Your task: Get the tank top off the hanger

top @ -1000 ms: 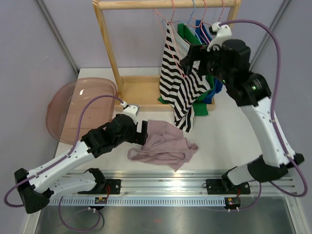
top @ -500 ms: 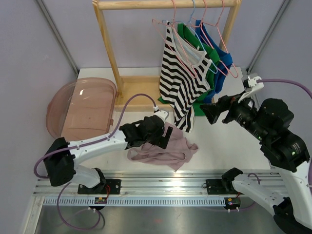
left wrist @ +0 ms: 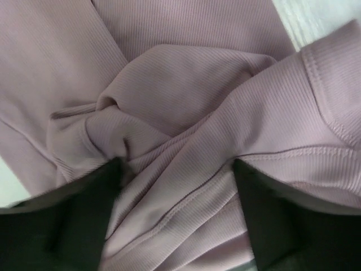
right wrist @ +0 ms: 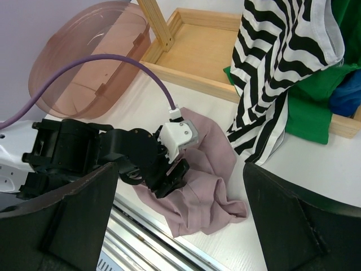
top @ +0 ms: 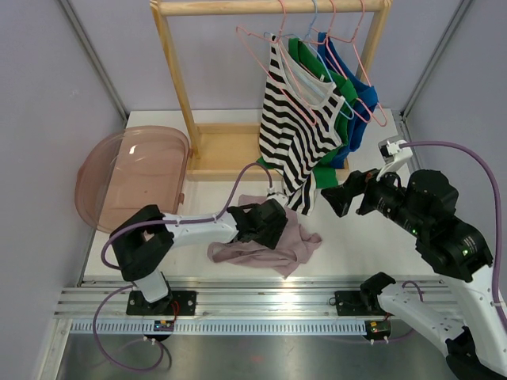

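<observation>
Item 1. Pink ribbed tank top (top: 265, 241): off the rack, lying crumpled on the white table (top: 356, 253) at 6 o'clock from the wooden clothes rack (top: 178, 79), near the table's front edge.

Item 2. Left gripper (top: 269, 226): set down on the tank top's middle. In the wrist view its two dark fingers (left wrist: 73, 220) stand spread, with bunched pink folds filling the gap between them; the fabric is not pinched.

Item 3. Right gripper (top: 337, 198): raised above the table at 2 o'clock from the tank top and well apart from it. Jaws spread wide, nothing between them.

Item 4. Black-and-white striped top (top: 297, 134): hanging from the rack's rail, its lower hem just beyond the pink tank top's 1 o'clock corner.

Item 5. Green garment (top: 329, 170) and blue garment (top: 356, 95): hanging behind the striped top.

Item 6. Translucent pink tub (top: 135, 178): at 10 o'clock from the tank top, beside the rack's wooden base.
</observation>
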### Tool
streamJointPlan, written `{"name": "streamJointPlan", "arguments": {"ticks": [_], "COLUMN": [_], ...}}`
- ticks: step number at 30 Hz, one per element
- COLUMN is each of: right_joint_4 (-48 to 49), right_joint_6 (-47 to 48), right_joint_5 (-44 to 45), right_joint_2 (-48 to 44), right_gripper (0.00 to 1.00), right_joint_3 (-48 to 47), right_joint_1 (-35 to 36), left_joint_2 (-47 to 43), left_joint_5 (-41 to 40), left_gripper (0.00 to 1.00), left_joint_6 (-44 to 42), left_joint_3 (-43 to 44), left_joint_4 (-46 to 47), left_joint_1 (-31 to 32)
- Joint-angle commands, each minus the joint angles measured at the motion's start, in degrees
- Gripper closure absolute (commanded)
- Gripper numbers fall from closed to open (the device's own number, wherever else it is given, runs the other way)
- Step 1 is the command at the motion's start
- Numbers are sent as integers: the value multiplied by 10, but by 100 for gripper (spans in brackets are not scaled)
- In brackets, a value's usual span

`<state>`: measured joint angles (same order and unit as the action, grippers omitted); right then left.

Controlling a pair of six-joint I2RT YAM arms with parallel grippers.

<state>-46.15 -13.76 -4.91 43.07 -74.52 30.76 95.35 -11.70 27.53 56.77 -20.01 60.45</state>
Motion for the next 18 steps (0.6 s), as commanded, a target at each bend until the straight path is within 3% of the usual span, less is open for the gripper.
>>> {"name": "streamJointPlan", "arguments": {"ticks": [1, 2, 4, 5, 9, 18], "right_joint_4": [13, 15, 16, 14, 14, 10], "right_joint_6": [-8, -9, -7, -7, -6, -1], "right_joint_5": [-19, -19, -20, -19, -12, -5], "right_joint_2": [-7, -11, -14, -16, -24, -29], "right_gripper": [1, 0, 1, 0, 1, 1], "right_joint_3": [3, 2, 0, -2, -4, -11], "right_joint_1": [3, 3, 3, 3, 3, 3], "left_joint_2": [17, 18, 9, 3, -41, -181], "left_joint_5": [9, 9, 1, -4, -45, -193], "left_gripper": [40, 62, 82, 100, 100, 100], "left_joint_6": [9, 10, 14, 15, 14, 0], "left_joint_3": [-10, -13, -16, -19, -10, 90], "left_joint_4": [50, 51, 49, 49, 23, -160], "left_joint_1": [3, 3, 3, 4, 3, 3]}}
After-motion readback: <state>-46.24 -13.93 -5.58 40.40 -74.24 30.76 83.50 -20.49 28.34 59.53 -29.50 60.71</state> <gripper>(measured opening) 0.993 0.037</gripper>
